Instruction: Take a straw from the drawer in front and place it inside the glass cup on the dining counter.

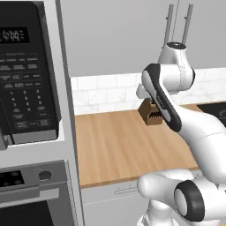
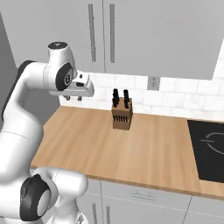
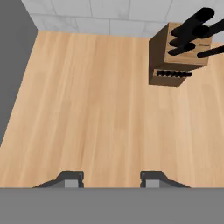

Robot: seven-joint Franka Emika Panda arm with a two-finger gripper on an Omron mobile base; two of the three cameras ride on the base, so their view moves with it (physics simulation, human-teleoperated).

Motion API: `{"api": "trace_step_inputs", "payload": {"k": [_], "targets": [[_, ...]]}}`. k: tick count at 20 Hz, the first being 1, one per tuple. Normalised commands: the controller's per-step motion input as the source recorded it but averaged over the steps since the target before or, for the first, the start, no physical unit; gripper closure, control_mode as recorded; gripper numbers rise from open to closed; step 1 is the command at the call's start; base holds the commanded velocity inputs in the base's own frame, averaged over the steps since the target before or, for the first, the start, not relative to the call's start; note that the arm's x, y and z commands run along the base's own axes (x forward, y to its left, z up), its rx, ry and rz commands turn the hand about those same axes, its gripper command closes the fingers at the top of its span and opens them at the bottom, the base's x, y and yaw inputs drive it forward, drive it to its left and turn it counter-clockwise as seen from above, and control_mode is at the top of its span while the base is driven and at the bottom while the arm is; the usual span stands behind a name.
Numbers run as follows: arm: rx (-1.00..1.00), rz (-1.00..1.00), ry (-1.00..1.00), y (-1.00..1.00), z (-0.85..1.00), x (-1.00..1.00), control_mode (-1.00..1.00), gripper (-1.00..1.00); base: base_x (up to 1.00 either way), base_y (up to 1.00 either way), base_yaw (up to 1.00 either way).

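Note:
My gripper [image 3: 111, 179] is open, its two dark fingertips [image 3: 72, 179] wide apart with nothing between them. It hangs well above the wood counter along the tiled wall [image 3: 96, 109] and points down at it. From the right base view the gripper [image 2: 73, 99] sits under the white hand, high over the counter's left end. The straw, the glass cup and the dining counter are out of view. Shut grey fronts with bar handles [image 2: 140, 192] run below the counter edge; I cannot tell whether one is the task's drawer.
A wooden knife block [image 2: 122, 116] with black handles stands near the tiled wall, also seen as the knife block [image 3: 179, 54]. A black cooktop [image 2: 208, 148] is set in the counter at the right. A microwave [image 1: 26, 75] and oven [image 1: 31, 194] fill the tall unit at the left. Grey wall cabinets [image 2: 131, 35] hang overhead.

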Motion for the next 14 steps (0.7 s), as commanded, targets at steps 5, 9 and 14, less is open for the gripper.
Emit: {"api": "trace_step_inputs", "payload": {"k": [5, 9, 14], "targets": [[0.0, 0.0, 0.0, 0.0, 0.0, 0.0, 1.0, -1.0, -0.22, 0.0, 0.0], [0.0, 0.0, 0.0, 0.0, 0.0, 0.0, 1.0, -1.0, -0.84, 0.0, 0.0], [0.0, 0.0, 0.0, 0.0, 0.0, 0.0, 1.0, -1.0, -0.65, -0.21, 0.14]]}}
